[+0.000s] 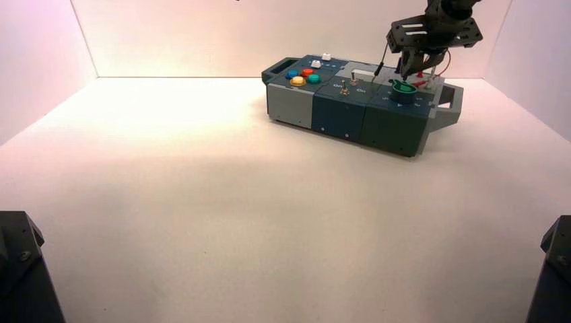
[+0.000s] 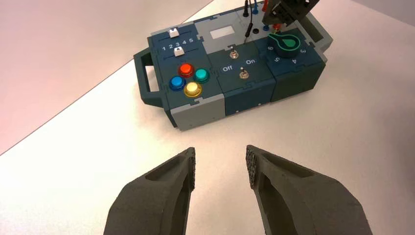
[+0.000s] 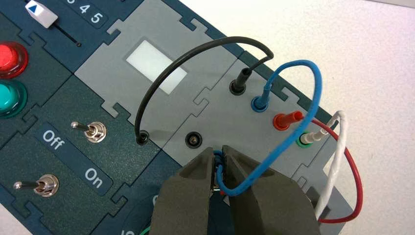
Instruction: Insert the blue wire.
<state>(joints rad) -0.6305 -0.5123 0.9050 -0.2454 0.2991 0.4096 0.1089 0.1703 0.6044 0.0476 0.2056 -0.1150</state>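
The blue wire [image 3: 313,93] arches up from a blue plug [image 3: 259,101] seated in the grey panel, loops over and runs down between my right gripper's fingers. My right gripper [image 3: 219,152] is shut on the wire's free plug end, just above the panel beside an empty socket [image 3: 194,140]. In the high view the right gripper [image 1: 412,67] hovers over the box's far right end. My left gripper [image 2: 220,164] is open and empty, well short of the box [image 2: 195,110].
A black wire loop [image 3: 195,54], a red wire [image 3: 355,171] and a white wire [image 3: 337,152] crowd the same panel. The green knob [image 1: 403,88] sits just in front of the right gripper. Two toggle switches [image 3: 90,131] lie beside the sockets.
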